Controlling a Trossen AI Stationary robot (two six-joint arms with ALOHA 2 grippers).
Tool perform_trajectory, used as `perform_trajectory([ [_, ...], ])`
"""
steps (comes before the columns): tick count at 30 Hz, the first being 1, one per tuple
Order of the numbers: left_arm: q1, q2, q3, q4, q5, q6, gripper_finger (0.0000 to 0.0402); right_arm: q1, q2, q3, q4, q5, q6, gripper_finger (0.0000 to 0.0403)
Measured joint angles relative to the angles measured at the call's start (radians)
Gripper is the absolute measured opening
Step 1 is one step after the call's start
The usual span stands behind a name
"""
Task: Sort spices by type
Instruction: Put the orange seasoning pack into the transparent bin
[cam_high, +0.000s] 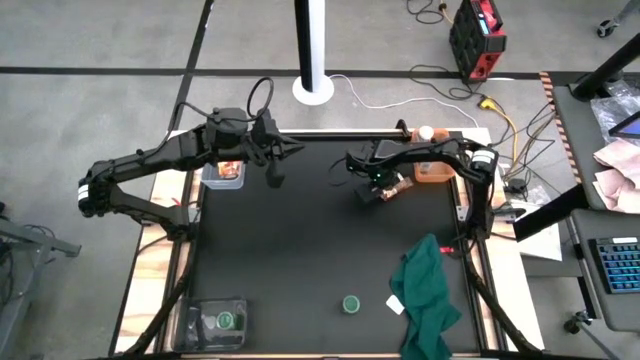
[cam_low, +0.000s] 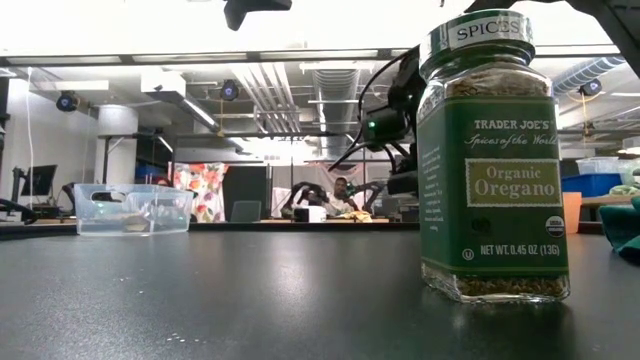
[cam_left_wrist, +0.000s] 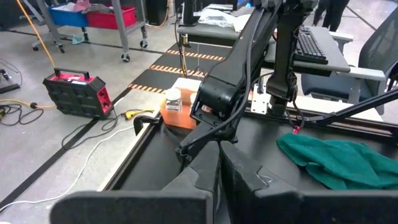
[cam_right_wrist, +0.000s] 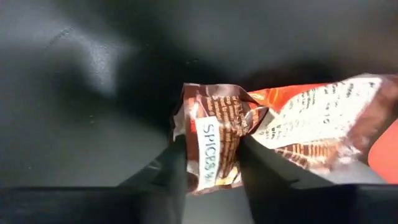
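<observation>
Here, the black bench (cam_high: 300, 260) carries everything. A dark green cloth (cam_high: 428, 295) lies crumpled near the front right corner, w/ a small white paper scrap (cam_high: 397, 305) touching its left side. A clear bin (cam_high: 223, 173) sits at the back left edge w/ orange-copper foil inside; another clear bin (cam_high: 215, 322) at the front left corner holds a green-lidded jar (cam_high: 226, 321). An orange bin (cam_high: 432, 167) at the back right edge holds a white-capped jar (cam_high: 426, 132). A second green-lidded jar (cam_high: 351, 303), labelled oregano, stands upright near the front edge, left of the scrap.

Right end effector (cam_right_wrist: 208, 165), back-centre of the bench, is pinching a foil packet (cam_right_wrist: 273, 137) by its crimped end, label "SPICES" between the fingers. Left end effector (cam_high: 272, 178) hangs beside the back left bin; fingers look pressed together, nothing between.
</observation>
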Motion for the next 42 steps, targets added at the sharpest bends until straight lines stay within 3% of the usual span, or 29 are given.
perform_trajectory([
  [6, 0.000, 0.000, 0.000, 0.003, 0.000, 0.000, 0.0000, 0.000, -0.017, -0.006, 0.007, -0.017, -0.047, 0.0034],
  [11, 0.000, 0.000, 0.000, 0.018, -0.001, 0.000, 0.0000, 0.002, -0.127, 0.008, 0.014, -0.040, -0.055, 0.0034],
  [17, 0.009, -0.002, 0.000, 0.054, 0.002, -0.090, 0.0002, 0.004, -0.401, 0.013, 0.108, -0.103, -0.083, 0.0034],
  [19, 0.025, -0.008, 0.000, 0.082, 0.075, -0.141, 0.0008, 0.005, -0.508, 0.009, 0.189, -0.152, -0.132, 0.0034],
  [24, 0.076, -0.022, 0.000, 0.261, 0.506, -0.204, 0.0031, 0.005, -0.731, -0.077, 0.568, -0.436, -0.263, 0.0034],
  [26, 0.092, -0.022, 0.000, 0.316, 0.594, -0.251, 0.0041, 0.005, -0.785, -0.127, 0.751, -0.538, -0.249, 0.0034],
  [30, 0.114, -0.016, 0.000, 0.321, 0.601, -0.297, 0.0072, 0.006, -0.829, -0.230, 1.144, -0.714, -0.132, 0.0033],
  [35, 0.111, 0.034, 0.000, 0.360, 0.609, -0.418, 0.0134, 0.036, -0.760, -0.306, 1.661, -0.876, 0.053, 0.0033],
  [39, 0.097, 0.096, 0.000, 0.522, 0.667, -0.514, 0.0192, 0.044, -0.669, -0.298, 1.956, -0.967, 0.196, 0.0033],
  [42, 0.090, 0.149, 0.000, 0.688, 0.732, -0.603, 0.0228, 0.052, -0.606, -0.267, 2.080, -1.035, 0.286, 0.0032],
])
